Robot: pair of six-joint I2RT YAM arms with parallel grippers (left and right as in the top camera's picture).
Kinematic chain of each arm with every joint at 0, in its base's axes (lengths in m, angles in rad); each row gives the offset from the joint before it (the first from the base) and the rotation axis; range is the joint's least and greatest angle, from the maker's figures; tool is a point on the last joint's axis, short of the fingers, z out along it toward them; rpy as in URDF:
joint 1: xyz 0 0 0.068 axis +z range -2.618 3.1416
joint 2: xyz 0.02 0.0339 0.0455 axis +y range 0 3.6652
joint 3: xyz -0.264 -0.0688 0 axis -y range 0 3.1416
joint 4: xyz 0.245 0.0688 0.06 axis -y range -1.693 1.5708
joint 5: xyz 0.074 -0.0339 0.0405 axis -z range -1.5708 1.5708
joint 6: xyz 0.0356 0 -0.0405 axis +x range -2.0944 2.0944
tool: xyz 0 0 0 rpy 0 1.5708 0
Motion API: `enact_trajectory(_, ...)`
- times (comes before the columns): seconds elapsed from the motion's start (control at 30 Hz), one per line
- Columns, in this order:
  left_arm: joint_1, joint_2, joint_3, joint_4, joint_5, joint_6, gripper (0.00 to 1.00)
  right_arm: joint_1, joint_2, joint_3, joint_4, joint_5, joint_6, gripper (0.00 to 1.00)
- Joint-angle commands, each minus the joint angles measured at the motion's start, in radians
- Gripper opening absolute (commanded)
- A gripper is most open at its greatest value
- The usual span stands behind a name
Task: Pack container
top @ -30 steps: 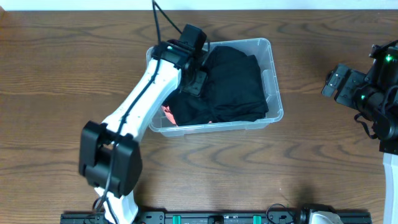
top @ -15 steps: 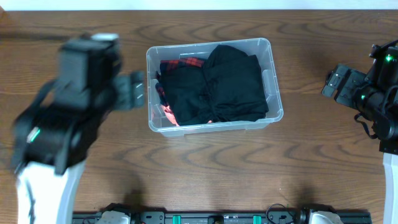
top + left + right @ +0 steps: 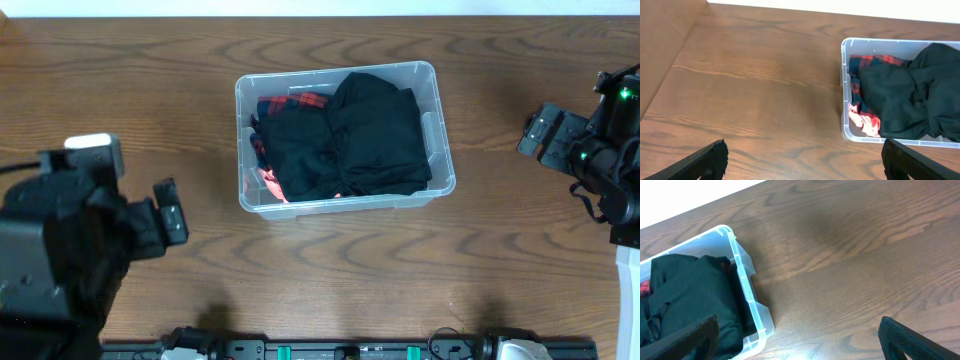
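Container [image 3: 300, 207]: clear plastic bin, rectangular, rounded corners, glossy walls; sits at table [image 3: 400, 290] centre, toward 12 o'clock. Table: dark wood grain.
Contents: black garment [image 3: 370, 135], soft, crumpled; red plaid cloth [image 3: 295, 102] at 10 o'clock corner.
Left gripper [image 3: 172, 210]: jaws wide, empty; 8 o'clock of container, apart.
Right gripper [image 3: 543, 132]: jaws wide, empty; 3 o'clock of container, apart.
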Motion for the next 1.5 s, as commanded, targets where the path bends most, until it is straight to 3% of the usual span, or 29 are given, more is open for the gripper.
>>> enact_trajectory(0.0,0.006,-0.006,0.001,-0.024,-0.006,-0.009,0.98,-0.005,0.000,0.007,-0.001,0.003,-0.004,0.99)
enact_trajectory(0.27,0.005,-0.006,-0.006,-0.119,-0.009,-0.001,0.98,-0.005,0.000,0.007,-0.001,0.003,-0.004,0.99)
enact_trajectory(0.53,0.061,-0.080,-0.115,0.075,0.015,0.034,0.98,-0.005,0.000,0.007,-0.001,0.003,-0.004,0.99)
enact_trajectory(0.7,0.144,-0.182,-0.318,0.257,0.152,0.163,0.98,-0.005,0.000,0.007,-0.001,0.003,-0.004,0.99)
enact_trajectory(1.0,0.201,-0.432,-0.758,0.518,0.207,0.164,0.98,-0.005,0.000,0.007,-0.001,0.003,-0.004,0.99)
enact_trajectory(1.47,0.191,-0.848,-1.188,0.596,0.225,0.156,0.98,-0.005,0.000,0.007,-0.001,0.003,-0.004,0.99)
